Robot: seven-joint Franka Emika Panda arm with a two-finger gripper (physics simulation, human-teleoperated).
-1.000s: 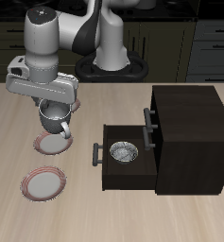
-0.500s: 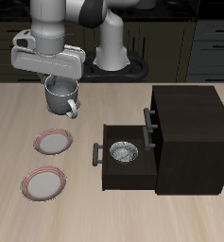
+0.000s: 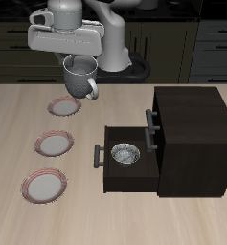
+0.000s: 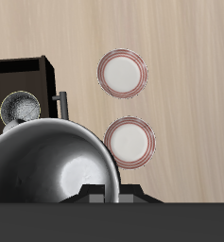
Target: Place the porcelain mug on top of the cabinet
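Under my pincer (image 3: 79, 59): open air down to the table (image 3: 19, 134); three plates (image 3: 54, 144) lie flat, no hindrance.
Toward the cabinet (image 3: 193, 134): air clear at my height.
Cabinet top: bare, lower than the porcelain mug (image 3: 80, 77) I carry.
Open drawer (image 3: 124, 172): juts sideways, bowl (image 3: 124, 153) inside, well below me.

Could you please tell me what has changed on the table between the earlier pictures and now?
The end effector has carried the porcelain mug higher above the table and sideways toward the cabinet, keeping its hold throughout. Moving away uncovered a third small plate farther back. The cabinet, its open drawer with the metallic bowl, and the other two plates stayed put.
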